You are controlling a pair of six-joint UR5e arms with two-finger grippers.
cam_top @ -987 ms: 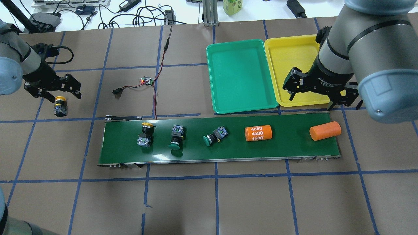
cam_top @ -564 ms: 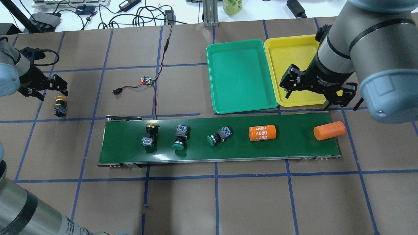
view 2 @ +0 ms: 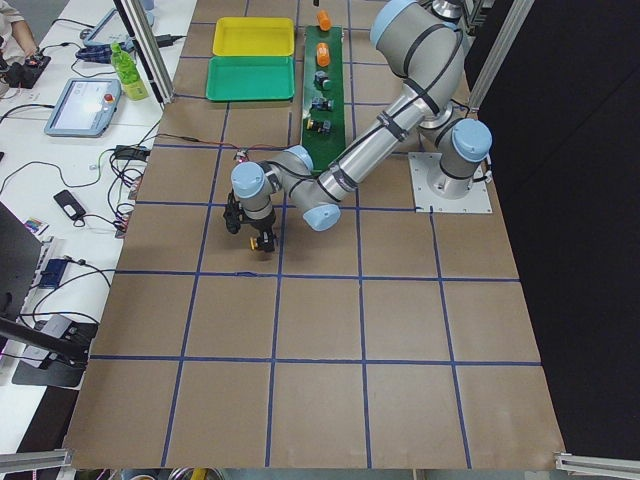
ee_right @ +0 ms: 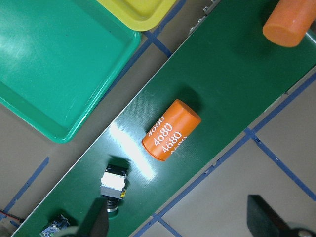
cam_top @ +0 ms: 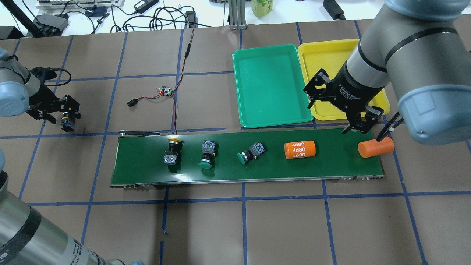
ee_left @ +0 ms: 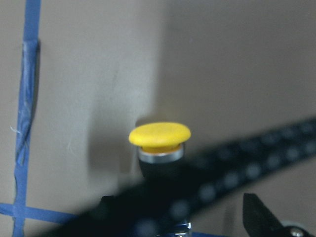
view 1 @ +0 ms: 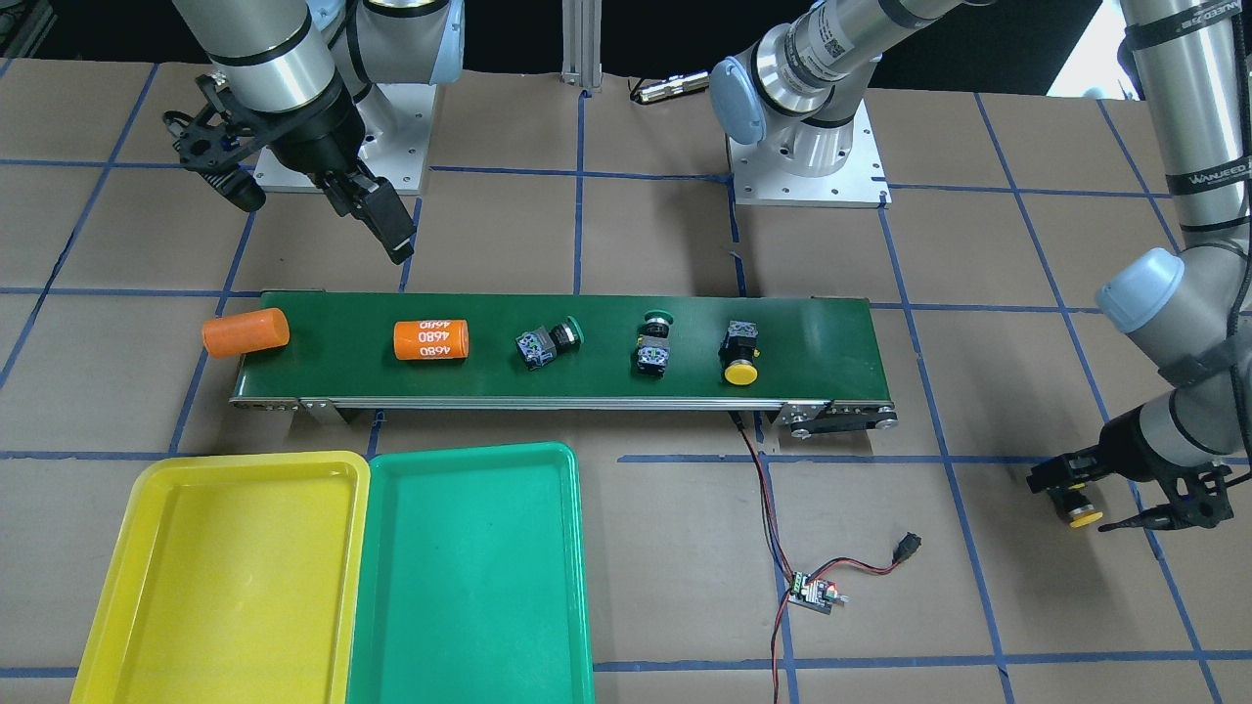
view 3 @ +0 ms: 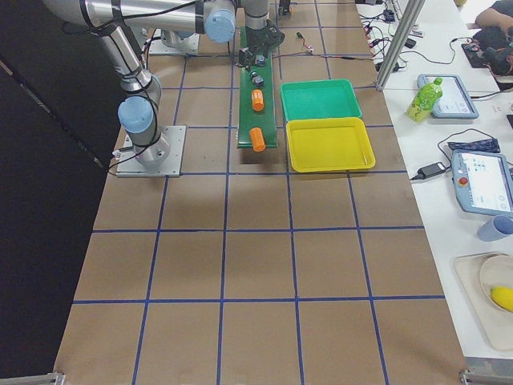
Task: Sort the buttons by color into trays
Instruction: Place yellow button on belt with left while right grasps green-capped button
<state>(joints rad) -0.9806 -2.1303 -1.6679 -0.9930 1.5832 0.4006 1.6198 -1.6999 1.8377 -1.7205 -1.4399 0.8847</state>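
One yellow-capped button [cam_top: 67, 121] lies on the table at far left, off the belt. My left gripper [cam_top: 60, 112] is open and low around it, with the cap [ee_left: 159, 136] between the two spread fingers. A second yellow-capped button [cam_top: 173, 151] and two green-capped buttons [cam_top: 206, 154] [cam_top: 250, 152] lie on the dark-green conveyor [cam_top: 331, 165]. My right gripper [cam_top: 336, 106] is open and empty, high above the belt. The right wrist view shows one green-capped button [ee_right: 113, 185].
Two orange cylinders [cam_top: 300, 149] [cam_top: 375, 147] lie on the belt's right part, the far one at its end. A small circuit board [cam_top: 165, 91] with red-black wires lies behind the belt's left end. Both trays hold nothing.
The things on the belt have moved right. My left gripper has come down around the yellow-capped button on the table. My right gripper has turned and moved left, toward the belt.
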